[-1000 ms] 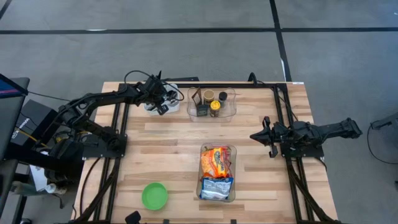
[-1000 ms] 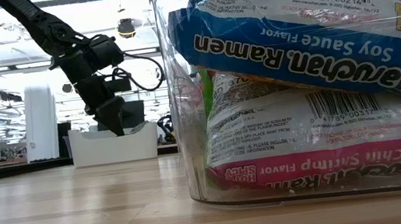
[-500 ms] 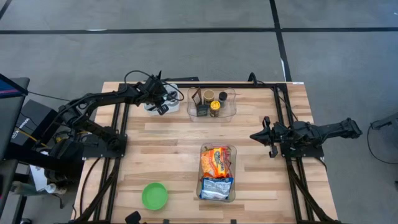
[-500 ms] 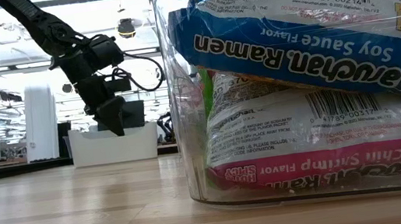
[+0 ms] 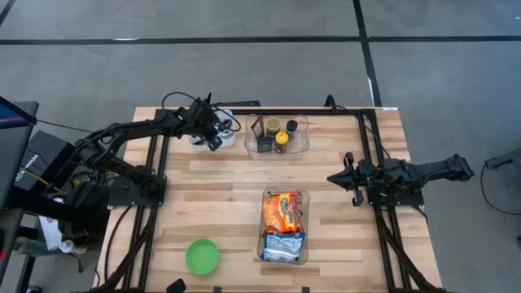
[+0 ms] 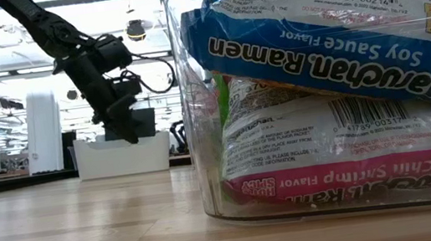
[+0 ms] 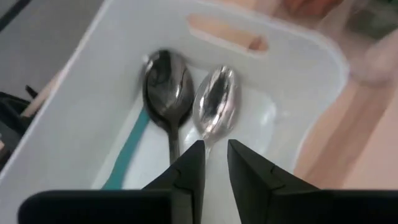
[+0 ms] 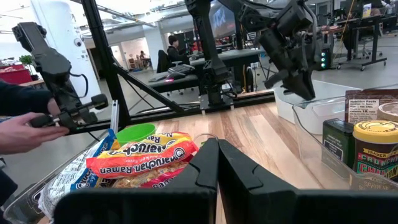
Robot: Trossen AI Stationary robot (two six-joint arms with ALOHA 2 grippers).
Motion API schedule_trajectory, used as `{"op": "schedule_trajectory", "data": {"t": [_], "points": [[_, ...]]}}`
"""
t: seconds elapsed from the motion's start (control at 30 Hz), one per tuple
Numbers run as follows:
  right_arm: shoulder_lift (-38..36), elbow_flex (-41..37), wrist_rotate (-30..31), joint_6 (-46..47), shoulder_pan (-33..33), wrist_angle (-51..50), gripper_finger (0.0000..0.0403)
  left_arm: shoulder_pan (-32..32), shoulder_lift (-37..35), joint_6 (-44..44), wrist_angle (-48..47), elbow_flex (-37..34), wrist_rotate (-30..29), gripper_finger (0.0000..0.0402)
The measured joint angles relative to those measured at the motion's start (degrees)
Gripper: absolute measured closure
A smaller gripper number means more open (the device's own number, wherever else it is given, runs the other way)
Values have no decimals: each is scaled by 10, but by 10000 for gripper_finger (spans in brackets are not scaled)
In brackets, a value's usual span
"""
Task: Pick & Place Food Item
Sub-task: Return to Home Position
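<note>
Left fingers [image 7: 186, 177] slightly parted, empty | black spoon [image 7: 165, 93] just beyond, in white bin [image 7: 74, 106]

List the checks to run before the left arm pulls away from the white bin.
1. Black spoon lies inside the white bin: ok.
2. Left pincer holds nothing, jaws a narrow gap apart: ok.
3. Left pincer's tips are above the bin's rim: cannot tell.
4. Right pincer is shut, empty, and parked over the table's right side: ok.
5. Orange noodle pack sits in its transparent bin: ok.
</note>
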Motion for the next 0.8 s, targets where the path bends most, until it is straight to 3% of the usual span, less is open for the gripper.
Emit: {"op": "schedule_trajectory", "data": {"t": [0.5, 0.8], "points": [[0, 0, 0, 0, 0, 0, 403, 0, -209, -60, 30, 0, 10, 380], [0, 0, 0, 0, 0, 0, 403, 0, -291, -106, 63, 0, 11, 400]]}}
